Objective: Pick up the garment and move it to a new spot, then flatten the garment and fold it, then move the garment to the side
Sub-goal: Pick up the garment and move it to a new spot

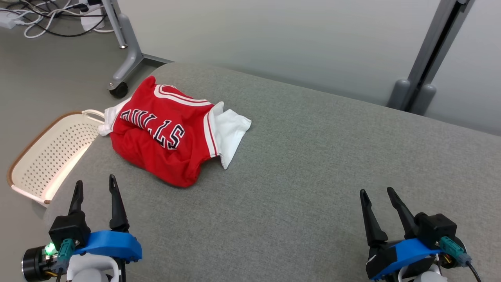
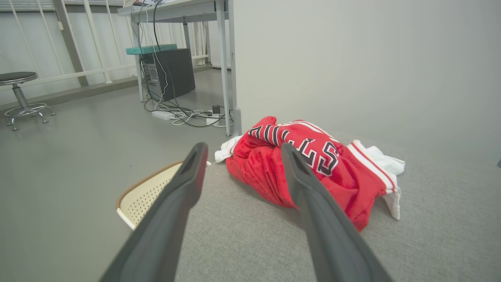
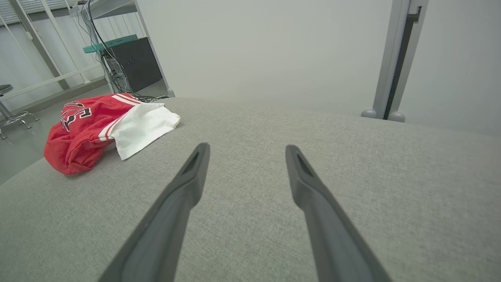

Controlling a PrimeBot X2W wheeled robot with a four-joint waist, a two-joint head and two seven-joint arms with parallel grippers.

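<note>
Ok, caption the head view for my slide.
Crumpled red jersey on the grey table, left gripper and right gripper open.

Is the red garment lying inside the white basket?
No, the red garment lies crumpled on the grey padded surface, while the white basket sits beyond that surface's edge.

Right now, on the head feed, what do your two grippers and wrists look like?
My left gripper: two long tapering dark fingers on a blue bracket, black block, white wrist shell, teal connector, lit green light. My right gripper: matching dark fingers, blue bracket, black block, teal connector with black cable.
</note>
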